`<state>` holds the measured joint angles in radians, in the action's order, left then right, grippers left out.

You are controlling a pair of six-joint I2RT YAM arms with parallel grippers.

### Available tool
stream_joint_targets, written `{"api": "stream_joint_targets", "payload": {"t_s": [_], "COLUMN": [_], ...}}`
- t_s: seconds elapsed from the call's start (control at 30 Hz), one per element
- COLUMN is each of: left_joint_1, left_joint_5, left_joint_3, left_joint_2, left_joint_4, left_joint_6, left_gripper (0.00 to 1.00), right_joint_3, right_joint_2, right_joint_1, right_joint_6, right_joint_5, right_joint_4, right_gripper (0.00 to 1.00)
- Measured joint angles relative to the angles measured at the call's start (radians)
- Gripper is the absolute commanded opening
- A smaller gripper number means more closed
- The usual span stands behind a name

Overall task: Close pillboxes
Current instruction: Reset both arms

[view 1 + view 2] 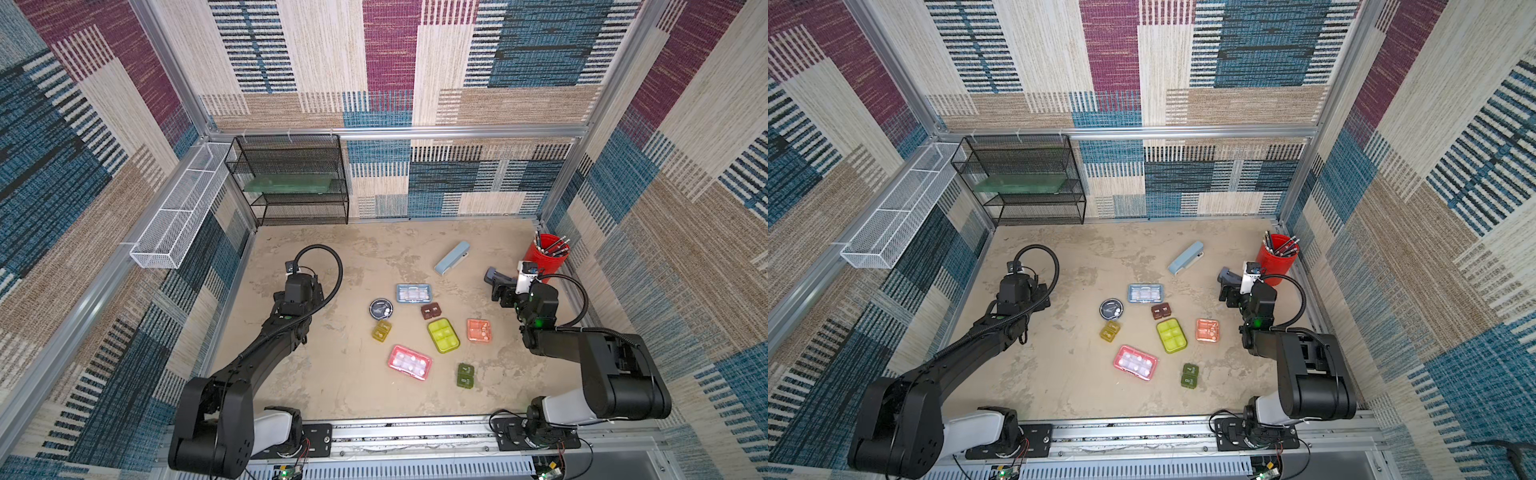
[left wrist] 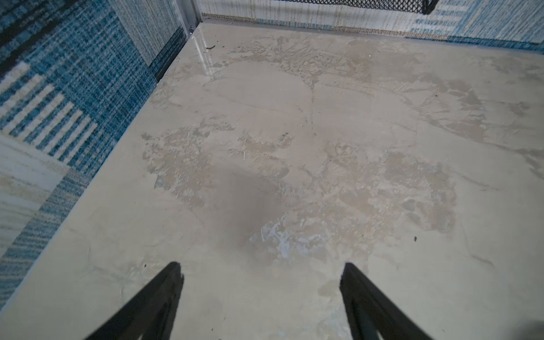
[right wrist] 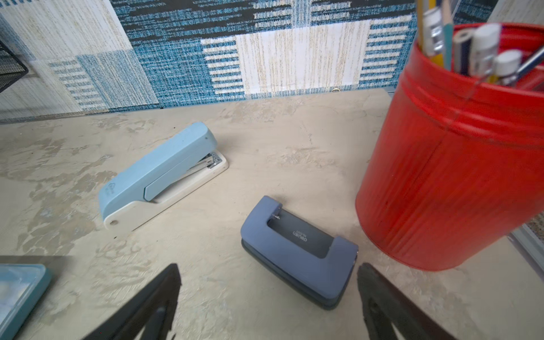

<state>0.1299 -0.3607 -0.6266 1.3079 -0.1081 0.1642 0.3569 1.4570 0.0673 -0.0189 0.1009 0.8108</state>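
Several pillboxes lie in a cluster mid-table in both top views: light blue [image 1: 413, 293], round black [image 1: 381, 308], brown [image 1: 431, 311], amber [image 1: 381, 330], yellow-green [image 1: 443, 335], orange [image 1: 478, 330], pink [image 1: 409, 362] and dark green [image 1: 465, 375]. All lie flat, and no gripper touches any of them. My left gripper [image 2: 262, 272] is open over bare table near the left wall, well left of the cluster. My right gripper [image 3: 269, 275] is open at the right, with nothing between its fingers. A corner of the light blue pillbox [image 3: 17, 294] shows in the right wrist view.
A grey-blue hole punch [image 3: 297, 253] lies just ahead of my right gripper, beside a red cup of pens [image 1: 545, 253]. A pale-blue stapler [image 1: 452, 257] lies behind the cluster. A black mesh rack [image 1: 291, 178] and a white wire basket [image 1: 178, 212] stand at the back left.
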Motion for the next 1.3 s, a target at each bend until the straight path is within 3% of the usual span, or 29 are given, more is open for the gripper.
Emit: {"api": "stream_joint_targets", "payload": {"t_s": [0.23,0.43,0.5,0.73,1.3], "left_joint_1": [-0.049,-0.149,-0.162,-0.163,-0.164], "left_joint_5": [0.113,0.260,0.298,0.363,0.368], "left_joint_3": [0.088,0.196,0.206,0.166,0.160], "left_joint_2": [0.127,0.156,0.188,0.216,0.222], "left_joint_4": [-0.235,-0.478,-0.521,-0.563,-0.566], "left_joint_6": [-0.137,-0.152,-0.152,-0.152,-0.152], "left_gripper": [0.90,0.90,0.99,1.00,1.00], "right_joint_3": [-0.076,-0.076,-0.071,-0.056,-0.056], "right_joint_2": [0.003,0.007,0.011,0.016,0.016], "right_joint_1": [-0.009,-0.007,-0.010,-0.027,-0.027], "right_joint_6": [0.001,0.001,0.001,0.002,0.002], "right_joint_5": [-0.006,-0.006,-0.007,-0.035,-0.052], "right_joint_4": [0.142,0.188,0.188,0.187,0.187], "right_gripper": [0.95,0.95,0.95,0.95,0.95]}}
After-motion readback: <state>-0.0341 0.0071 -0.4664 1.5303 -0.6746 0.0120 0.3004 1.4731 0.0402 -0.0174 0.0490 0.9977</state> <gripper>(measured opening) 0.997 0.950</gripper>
